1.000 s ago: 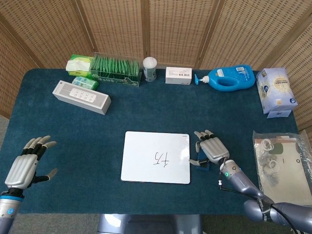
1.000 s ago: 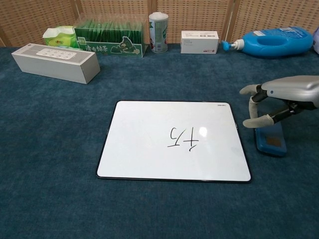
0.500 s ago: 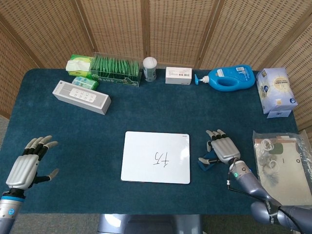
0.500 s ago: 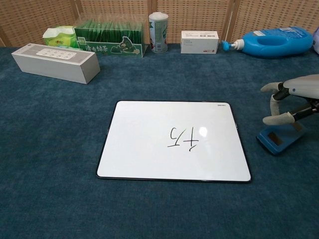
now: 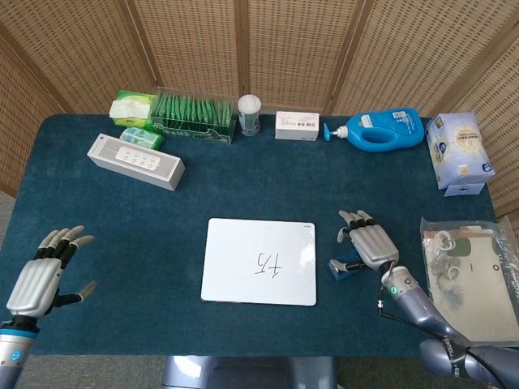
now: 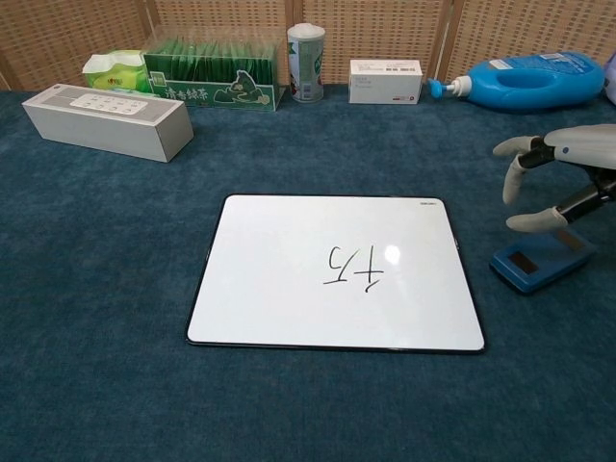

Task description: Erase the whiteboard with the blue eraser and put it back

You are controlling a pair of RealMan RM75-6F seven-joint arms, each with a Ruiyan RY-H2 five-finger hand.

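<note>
Room: brown woven screens stand behind a table (image 5: 97, 235) with a dark blue cloth.
Whiteboard (image 5: 235, 279): one, near the front edge, in the middle, with black marks still on it.
Hands: two. The right hand (image 5: 371, 245) hovers over the eraser, fingers apart, holding nothing. The left hand (image 5: 42, 274) waits by the front left corner, fingers spread.
Blue eraser (image 6: 537, 262): one, just beside the whiteboard's right edge. It looks small, light and stiff. Best to grab its long sides.
</note>
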